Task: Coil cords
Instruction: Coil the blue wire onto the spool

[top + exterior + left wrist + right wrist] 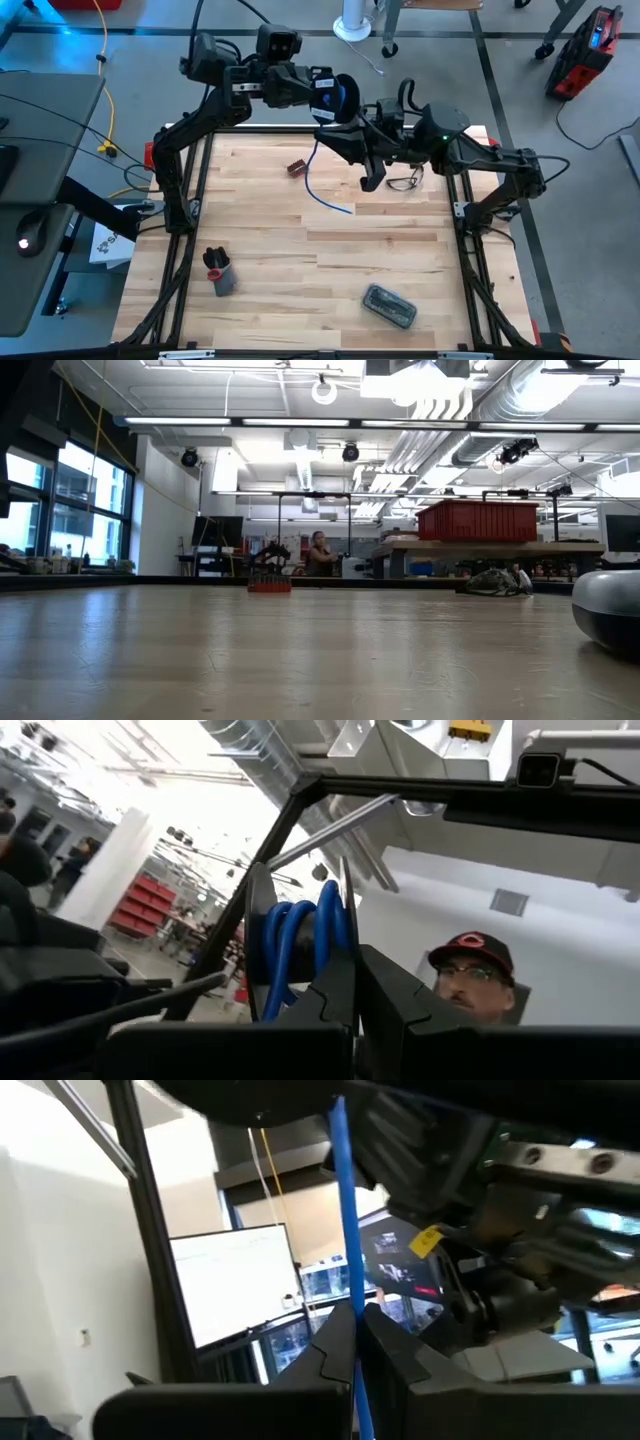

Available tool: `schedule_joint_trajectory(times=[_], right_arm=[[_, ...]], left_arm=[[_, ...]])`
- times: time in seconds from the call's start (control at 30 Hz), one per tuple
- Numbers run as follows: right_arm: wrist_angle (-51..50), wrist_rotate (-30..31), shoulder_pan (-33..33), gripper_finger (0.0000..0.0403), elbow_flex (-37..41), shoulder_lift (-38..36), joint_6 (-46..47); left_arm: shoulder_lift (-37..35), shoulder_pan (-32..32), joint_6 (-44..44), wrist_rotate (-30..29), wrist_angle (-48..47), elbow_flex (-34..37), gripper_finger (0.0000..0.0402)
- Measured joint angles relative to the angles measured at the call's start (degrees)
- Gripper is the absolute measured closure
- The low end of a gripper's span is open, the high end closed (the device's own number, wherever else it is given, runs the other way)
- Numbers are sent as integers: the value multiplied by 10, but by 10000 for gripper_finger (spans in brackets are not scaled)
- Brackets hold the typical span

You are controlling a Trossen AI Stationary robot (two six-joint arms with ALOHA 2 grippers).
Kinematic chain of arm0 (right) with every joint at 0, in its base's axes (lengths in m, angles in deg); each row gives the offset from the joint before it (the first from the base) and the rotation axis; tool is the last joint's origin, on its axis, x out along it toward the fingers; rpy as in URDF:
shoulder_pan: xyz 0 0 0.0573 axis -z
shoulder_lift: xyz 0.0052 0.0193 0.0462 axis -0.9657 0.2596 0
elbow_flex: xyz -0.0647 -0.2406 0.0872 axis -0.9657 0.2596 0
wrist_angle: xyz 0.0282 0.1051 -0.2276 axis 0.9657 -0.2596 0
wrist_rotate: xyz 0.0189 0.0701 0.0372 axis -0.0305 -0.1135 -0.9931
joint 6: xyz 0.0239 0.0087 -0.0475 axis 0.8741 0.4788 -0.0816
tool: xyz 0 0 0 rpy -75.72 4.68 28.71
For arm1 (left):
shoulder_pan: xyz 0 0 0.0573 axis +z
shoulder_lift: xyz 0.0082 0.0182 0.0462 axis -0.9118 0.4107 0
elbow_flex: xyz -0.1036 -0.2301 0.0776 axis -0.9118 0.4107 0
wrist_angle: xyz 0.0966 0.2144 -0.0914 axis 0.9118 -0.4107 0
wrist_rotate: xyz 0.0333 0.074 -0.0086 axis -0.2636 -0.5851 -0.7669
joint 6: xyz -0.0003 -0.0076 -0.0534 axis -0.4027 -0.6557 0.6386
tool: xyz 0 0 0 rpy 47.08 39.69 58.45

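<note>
High above the table's far middle, my left gripper (340, 97) is shut on a small black reel (262, 930) wound with several turns of blue cord (300, 935). Just beside and below it, my right gripper (326, 131) is shut on the same blue cord (343, 1230) where it leaves the reel. Below that gripper the cord (318, 180) hangs down, and its free end (342, 208) hangs in the air above the wooden table. The low view shows neither gripper. My left gripper pinches the reel between its two fingers at one flange's rim (345, 955), seen edge-on. The reel is lifted clear of the table, with its wound cord beside the fingers. My right gripper pinches a single strand of the cord (352, 1342) between its two fingers, which lie across it. From the fingers to the reel the cord (338, 1160) runs in a straight line. The rest hangs slack above the table.
On the table lie a small red block (296, 167), dark-framed glasses (405, 182) under the right arm, a black and grey object (218, 272) at the near left and a dark case (389, 305) at the near right. A person's face shows beyond the reel in the left wrist view.
</note>
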Motion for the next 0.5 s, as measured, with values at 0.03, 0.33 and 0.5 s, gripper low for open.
schedule_joint_trajectory(times=[0.03, 0.33, 0.5], right_arm=[[2, -3, 0, 402, 0, 2, 1], [47, -38, 10, 402, 1, 23, 22], [80, -81, 25, 402, 1, 32, 55]], left_arm=[[0, 2, -4, 0, -1, 0, 401], [5, 5, -32, -3, -20, -1, 401], [15, 4, -26, -4, -9, -1, 401]])
